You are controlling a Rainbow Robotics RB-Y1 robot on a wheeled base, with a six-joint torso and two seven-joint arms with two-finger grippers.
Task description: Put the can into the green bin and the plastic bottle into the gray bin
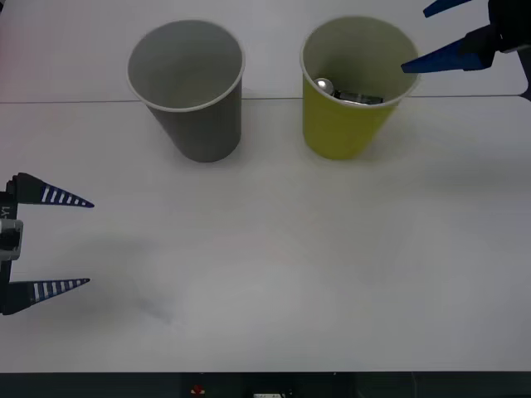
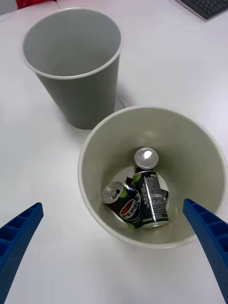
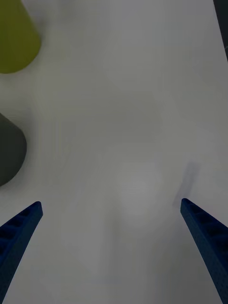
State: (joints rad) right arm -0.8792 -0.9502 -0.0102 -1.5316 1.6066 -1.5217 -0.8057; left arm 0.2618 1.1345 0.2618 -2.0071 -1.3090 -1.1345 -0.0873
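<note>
Inside the green bin (image 2: 95, 142), which stands on the white table (image 1: 290, 265) beside the gray bin (image 1: 187, 83), lie four drink containers: a silver-topped can (image 2: 145, 158) standing upright, two dark cans (image 2: 137, 202) tipped against each other, and another partly hidden beneath them on the bottom. Above that bin's far right rim hovers the right gripper (image 1: 427, 37), its blue fingers spread and holding nothing. Well apart, near the table's left edge, the left gripper (image 1: 83, 243) rests with its fingers spread wide and empty.
</note>
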